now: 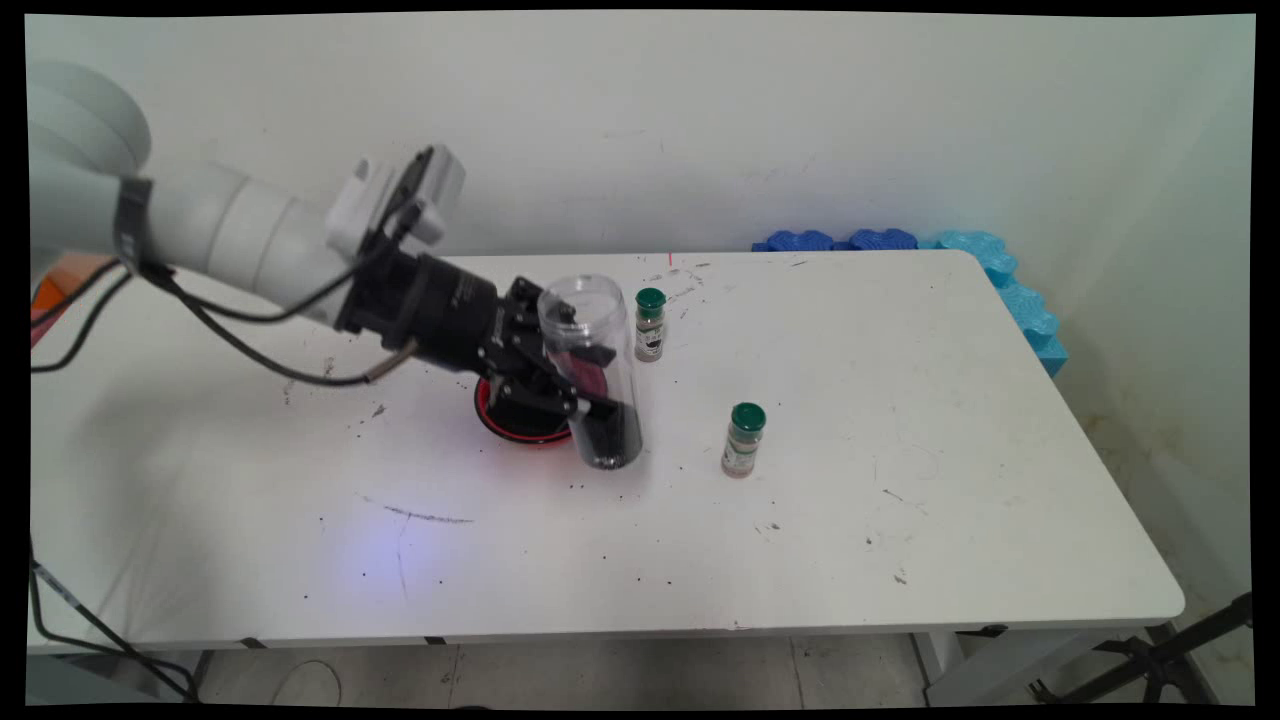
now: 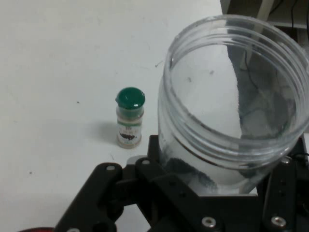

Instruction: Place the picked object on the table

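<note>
The pincer (image 1: 585,380) is clamped on a clear open jar (image 1: 592,370) holding dark grains, near the desk's (image 1: 900,520) centre. Two green-capped bottles (image 1: 650,325) (image 1: 743,440) stand nearby.

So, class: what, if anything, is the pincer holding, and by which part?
The pincer grips the clear open-topped jar by its side wall, about mid-height.
</note>
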Available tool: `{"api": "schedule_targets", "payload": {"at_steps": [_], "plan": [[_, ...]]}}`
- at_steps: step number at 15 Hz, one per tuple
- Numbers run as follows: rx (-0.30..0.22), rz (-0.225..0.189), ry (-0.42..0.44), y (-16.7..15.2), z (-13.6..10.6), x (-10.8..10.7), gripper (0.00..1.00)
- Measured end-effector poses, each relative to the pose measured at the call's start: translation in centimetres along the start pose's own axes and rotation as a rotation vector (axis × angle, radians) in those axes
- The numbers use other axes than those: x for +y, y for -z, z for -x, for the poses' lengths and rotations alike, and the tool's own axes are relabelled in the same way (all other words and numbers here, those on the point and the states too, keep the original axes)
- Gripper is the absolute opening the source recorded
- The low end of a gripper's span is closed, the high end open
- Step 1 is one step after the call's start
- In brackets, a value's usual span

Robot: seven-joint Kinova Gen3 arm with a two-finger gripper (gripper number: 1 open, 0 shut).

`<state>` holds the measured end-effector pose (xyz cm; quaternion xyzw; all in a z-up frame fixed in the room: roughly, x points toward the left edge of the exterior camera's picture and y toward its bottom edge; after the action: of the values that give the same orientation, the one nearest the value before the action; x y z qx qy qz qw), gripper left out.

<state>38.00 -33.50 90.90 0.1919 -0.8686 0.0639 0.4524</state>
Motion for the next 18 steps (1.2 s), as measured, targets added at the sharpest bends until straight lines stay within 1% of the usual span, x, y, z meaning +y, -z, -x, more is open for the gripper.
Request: {"api": "schedule_targets", "payload": {"at_steps": [4, 9, 18], "plan": [[-0.008, -0.005, 0.014, -2.2, 2.5, 0.6, 0.00], [-0.020, -0.015, 0.034, -4.6, 5.0, 1.1, 0.00], [-0.039, -0.035, 0.060, -7.4, 7.5, 1.3, 0.00]]}}
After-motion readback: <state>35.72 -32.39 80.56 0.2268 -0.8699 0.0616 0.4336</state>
